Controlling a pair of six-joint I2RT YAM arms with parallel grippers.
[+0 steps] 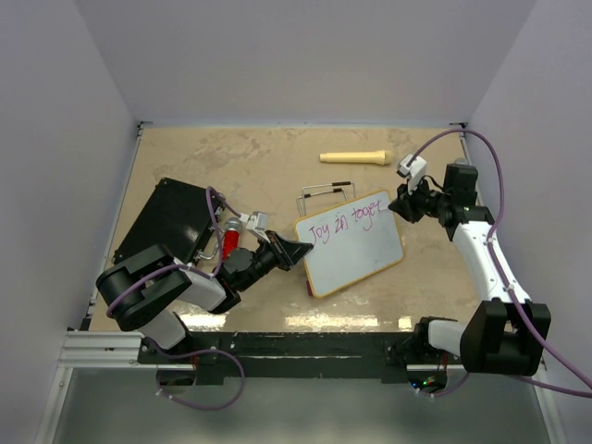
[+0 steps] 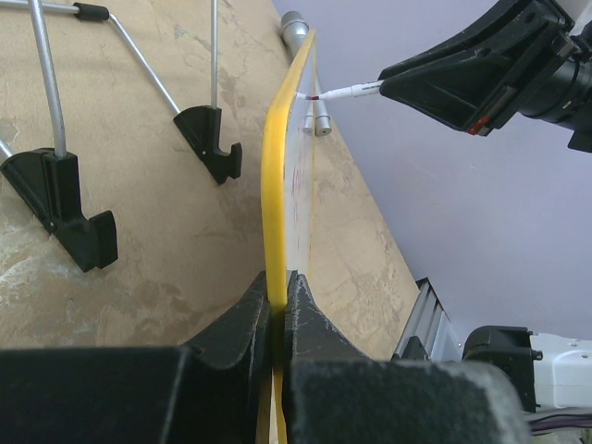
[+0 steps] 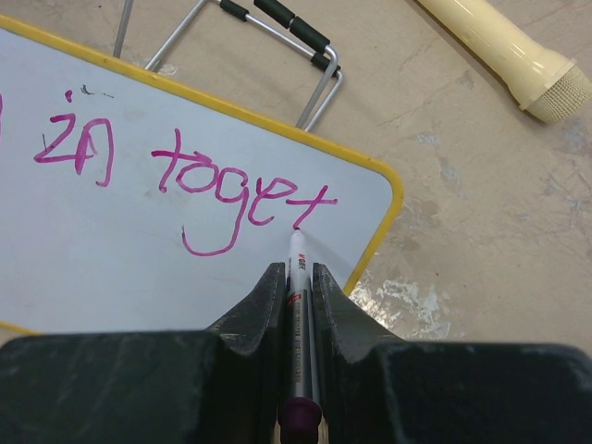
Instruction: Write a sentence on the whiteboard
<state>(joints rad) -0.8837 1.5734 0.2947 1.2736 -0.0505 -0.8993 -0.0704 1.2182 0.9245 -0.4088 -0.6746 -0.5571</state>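
The whiteboard (image 1: 359, 255) stands tilted on the table, white with a yellow rim. My left gripper (image 1: 298, 250) is shut on its left edge; in the left wrist view the yellow rim (image 2: 275, 166) runs straight between the black fingers (image 2: 242, 319). The sentence (image 1: 344, 220) in pink reads "Joy in toget"; the right wrist view shows "in toget" (image 3: 231, 185). My right gripper (image 3: 297, 270) is shut on a marker (image 3: 298, 254) with a silver barrel. Its tip touches the board (image 3: 102, 250) at the foot of the last "t", near the right rim.
A cream flashlight-shaped object (image 1: 354, 157) lies at the back beyond the board. A wire stand with black feet (image 1: 328, 192) sits just behind the board. A black flat case (image 1: 166, 220) lies at the left, with a red object (image 1: 230, 242) beside my left arm.
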